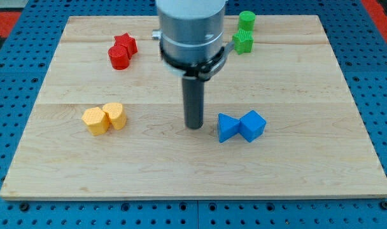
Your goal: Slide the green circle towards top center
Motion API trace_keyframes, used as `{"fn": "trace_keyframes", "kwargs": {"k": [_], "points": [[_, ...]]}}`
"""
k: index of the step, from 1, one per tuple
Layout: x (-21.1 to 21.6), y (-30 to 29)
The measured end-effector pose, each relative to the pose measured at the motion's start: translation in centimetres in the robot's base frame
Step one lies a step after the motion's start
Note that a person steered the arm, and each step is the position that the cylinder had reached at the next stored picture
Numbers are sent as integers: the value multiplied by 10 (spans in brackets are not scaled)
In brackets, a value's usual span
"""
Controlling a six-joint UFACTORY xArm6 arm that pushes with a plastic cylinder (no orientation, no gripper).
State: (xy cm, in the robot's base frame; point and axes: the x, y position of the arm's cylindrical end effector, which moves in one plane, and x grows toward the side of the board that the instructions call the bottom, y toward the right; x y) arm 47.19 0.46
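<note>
green: circle + star | red 2 | yellow 2 | blue 2 | my tip left of blue, touching nothing

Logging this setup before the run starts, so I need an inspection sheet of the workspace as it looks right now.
Surface: wooden board, flat, lying on a blue perforated base.
Job's things: green circle near the view's top, right of centre, close to a green star just below it.
Clutter: red star and red cylinder at upper left; two yellow blocks at left; two blue blocks right of centre.
Gripper: none fitted; my tip rests just left of the blue blocks, far below the green circle.
Cables: nothing seen.
Surroundings: red patches at the view's top corners.
</note>
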Motion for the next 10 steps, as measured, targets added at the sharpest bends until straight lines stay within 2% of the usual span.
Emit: {"fn": "trace_keyframes", "kwargs": {"k": [1, 2, 3, 4, 6, 7, 8, 10], "points": [[-11, 1], [-38, 54], [-94, 132], [-110, 184], [-211, 191], [-252, 170], [-273, 156], [-270, 73]]}}
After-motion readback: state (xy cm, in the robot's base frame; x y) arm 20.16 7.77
